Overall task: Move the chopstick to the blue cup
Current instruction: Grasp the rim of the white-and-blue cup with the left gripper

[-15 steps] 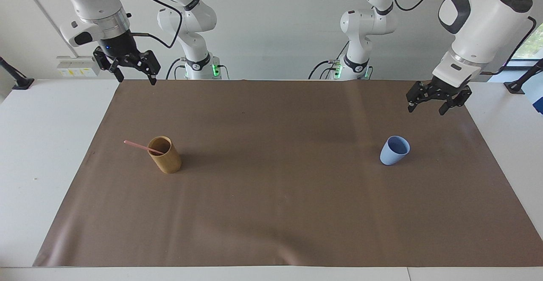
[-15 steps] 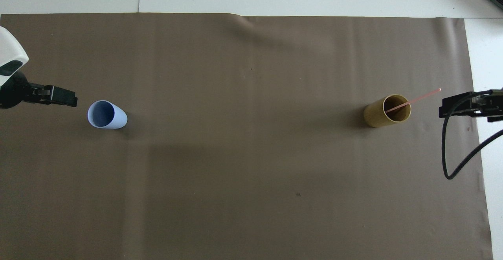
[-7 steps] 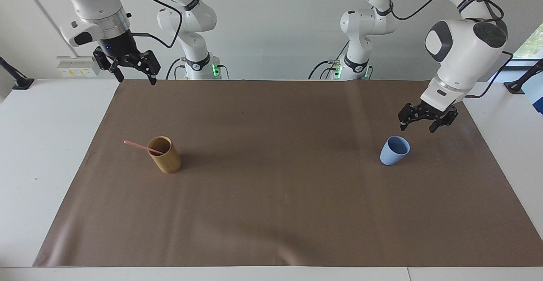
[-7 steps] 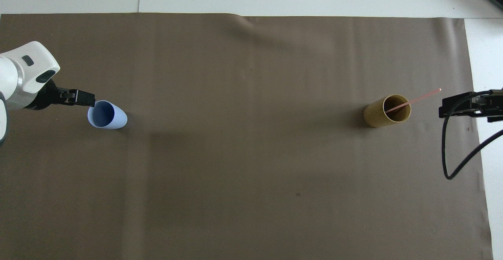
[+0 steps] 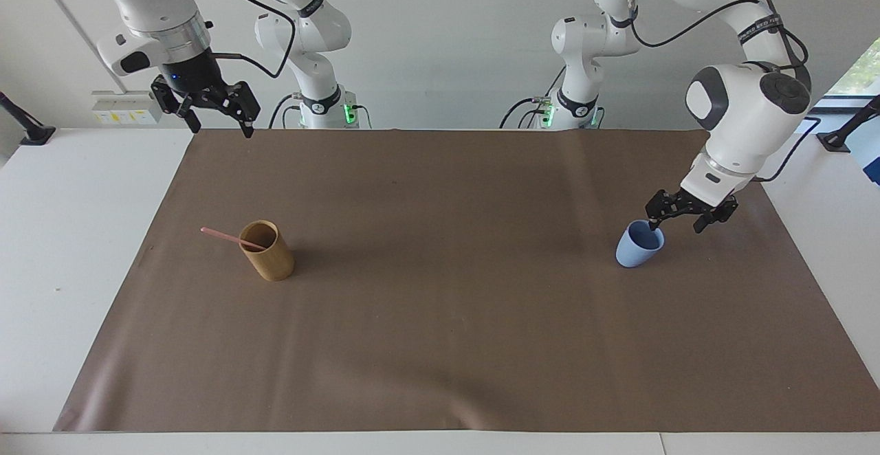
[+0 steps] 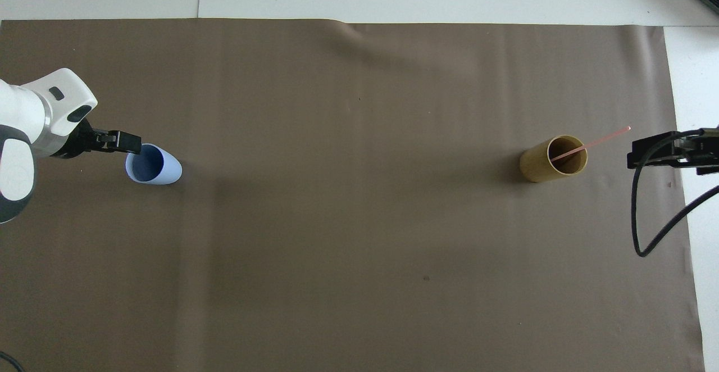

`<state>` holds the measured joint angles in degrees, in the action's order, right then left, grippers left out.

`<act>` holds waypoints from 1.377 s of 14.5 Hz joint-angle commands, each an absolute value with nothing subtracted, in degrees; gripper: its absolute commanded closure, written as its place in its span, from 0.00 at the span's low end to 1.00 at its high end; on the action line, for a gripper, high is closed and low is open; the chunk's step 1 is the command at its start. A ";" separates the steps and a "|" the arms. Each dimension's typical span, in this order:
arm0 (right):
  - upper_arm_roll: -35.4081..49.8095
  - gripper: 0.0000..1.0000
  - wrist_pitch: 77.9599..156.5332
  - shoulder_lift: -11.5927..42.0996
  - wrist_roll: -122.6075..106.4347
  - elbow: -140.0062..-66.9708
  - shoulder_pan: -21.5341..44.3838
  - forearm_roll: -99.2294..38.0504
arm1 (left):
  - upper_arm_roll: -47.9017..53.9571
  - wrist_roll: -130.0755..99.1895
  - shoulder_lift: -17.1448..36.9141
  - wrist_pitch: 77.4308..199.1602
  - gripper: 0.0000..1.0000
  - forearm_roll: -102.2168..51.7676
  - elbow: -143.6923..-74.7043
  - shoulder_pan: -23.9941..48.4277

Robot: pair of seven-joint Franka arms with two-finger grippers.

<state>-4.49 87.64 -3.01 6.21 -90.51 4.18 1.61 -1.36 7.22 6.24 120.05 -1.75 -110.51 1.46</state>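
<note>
Left gripper (image 5: 677,220) is low at the blue cup (image 5: 639,245), right of centre in the facing view. Jaws open, one finger at the cup rim on the side toward the left arm's end, the other outside it. Can't tell if it touches the rim. Nothing held. In the overhead view the same gripper (image 6: 124,143) sits at the cup's (image 6: 160,165) rim, far left, mid-height.

Cup stands upright on the brown mat (image 5: 447,317), toward the left arm's end.

Chopstick (image 5: 223,236) is in the tan cup (image 5: 269,254), left of centre in the facing view, leaning out over the rim toward the right arm's end, tip in the air. Overhead view: stick (image 6: 598,142) and tan cup (image 6: 547,161) at right, mid-height. The two cups are well apart, at about the same distance from the robots.

Right gripper (image 5: 213,113) waits, raised in the upper left of the facing view over the mat corner, jaws open, empty. Overhead it shows at the right edge (image 6: 637,155), just past the stick's tip, not touching it.
</note>
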 commanded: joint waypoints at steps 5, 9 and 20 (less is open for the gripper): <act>-4.04 0.00 88.07 -3.52 5.10 -91.23 3.34 1.41 | -0.97 8.26 6.85 128.13 0.00 -2.20 -116.10 0.00; -4.04 0.00 88.07 -3.52 5.10 -91.23 3.34 1.41 | -0.97 8.00 8.44 129.82 0.00 -2.28 -116.80 0.44; -4.04 0.00 88.15 -3.52 5.10 -91.23 3.34 1.41 | -0.88 7.65 6.94 129.11 1.00 -2.64 -119.62 0.70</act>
